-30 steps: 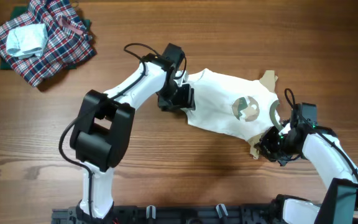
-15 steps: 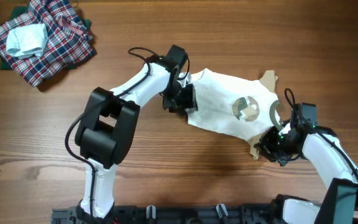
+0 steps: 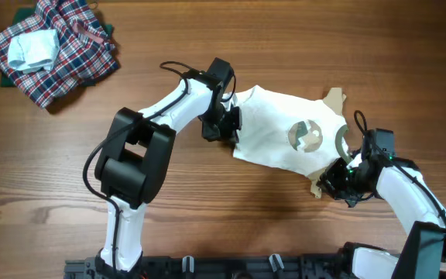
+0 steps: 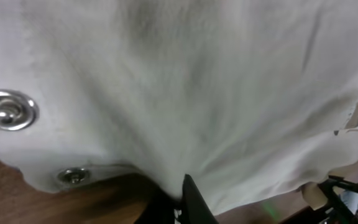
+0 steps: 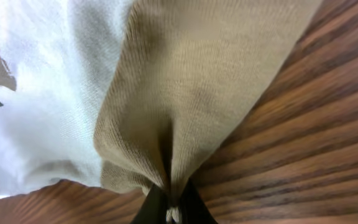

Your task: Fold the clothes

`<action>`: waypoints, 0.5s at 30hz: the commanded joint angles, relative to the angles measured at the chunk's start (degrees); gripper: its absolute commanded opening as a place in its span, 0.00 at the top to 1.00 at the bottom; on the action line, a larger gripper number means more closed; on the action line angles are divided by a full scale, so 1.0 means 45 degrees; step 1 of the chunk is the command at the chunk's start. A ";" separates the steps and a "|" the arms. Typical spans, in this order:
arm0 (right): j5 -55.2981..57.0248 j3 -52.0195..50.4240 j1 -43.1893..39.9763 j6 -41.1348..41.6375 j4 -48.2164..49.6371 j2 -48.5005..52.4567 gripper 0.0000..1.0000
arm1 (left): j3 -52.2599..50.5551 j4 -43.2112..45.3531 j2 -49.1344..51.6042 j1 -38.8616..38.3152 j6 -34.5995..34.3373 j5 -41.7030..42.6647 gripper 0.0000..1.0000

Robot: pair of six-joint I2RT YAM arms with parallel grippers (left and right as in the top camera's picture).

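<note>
The left gripper, its arm arched out from the near table edge, is pinched on the garment's left hem. The garment lies spread right of centre. The right gripper, forearm angled inward, pinches its tan corner.

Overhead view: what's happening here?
Both arms are on the small white garment with tan parts and a round green-tan print, lying spread on the wooden table. The left tool is shut on its white snap-button edge; the right tool is shut on a tan corner. No fold made yet. The red-blue plaid cloth heap sits apart in a far corner.
</note>
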 commanded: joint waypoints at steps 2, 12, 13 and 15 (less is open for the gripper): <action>-0.1209 0.0175 -0.0005 -0.0991 0.0005 0.0209 0.96 | 0.0000 -0.0393 0.0194 -0.0068 0.0102 -0.0078 0.96; -0.1486 0.1137 -0.0005 -0.0971 -0.0248 0.0209 0.96 | 0.0005 -0.0379 -0.0903 -0.0063 0.0112 -0.0083 0.96; -0.1481 0.1302 -0.0005 -0.1049 -0.0272 0.0209 0.96 | 0.0005 -0.0282 -0.1030 -0.0053 0.0112 -0.0083 0.96; -0.1477 0.1564 -0.0005 -0.1248 -0.0282 0.0209 0.96 | 0.0005 -0.0117 -0.1083 -0.0029 0.0117 -0.0083 0.96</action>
